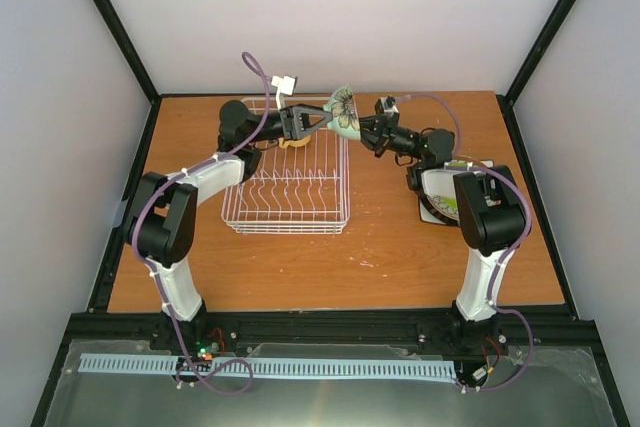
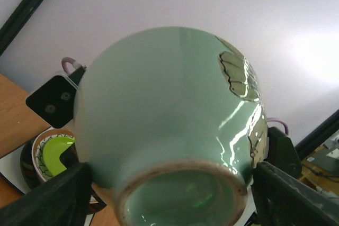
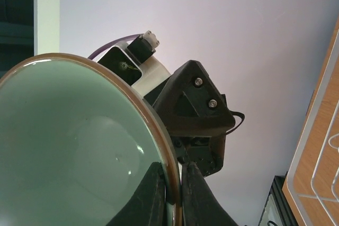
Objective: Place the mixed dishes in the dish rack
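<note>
Both arms meet at one thing: the pale grey-green cup point(image 1: 345, 109) point(image 2: 169, 115) point(image 3: 69, 146), held in the air on its side above the far right corner of the dish rack point(image 1: 285, 230), at about 1 o'clock from the rack's middle. The right gripper point(image 1: 362, 127) point(image 3: 172, 183) pinches the cup's brown rim, one finger inside, one outside. The left gripper point(image 1: 322, 117) point(image 2: 169, 194) has its fingers point(image 2: 58, 199) spread wide and held at both sides of the cup near its foot (still opening, not gripping yet). A yellow-tan mug point(image 1: 293, 143) sits at the rack's far end. The stack of plates point(image 1: 440, 197) lies on the table point(image 1: 380, 257) at 3 o'clock from the rack.
</note>
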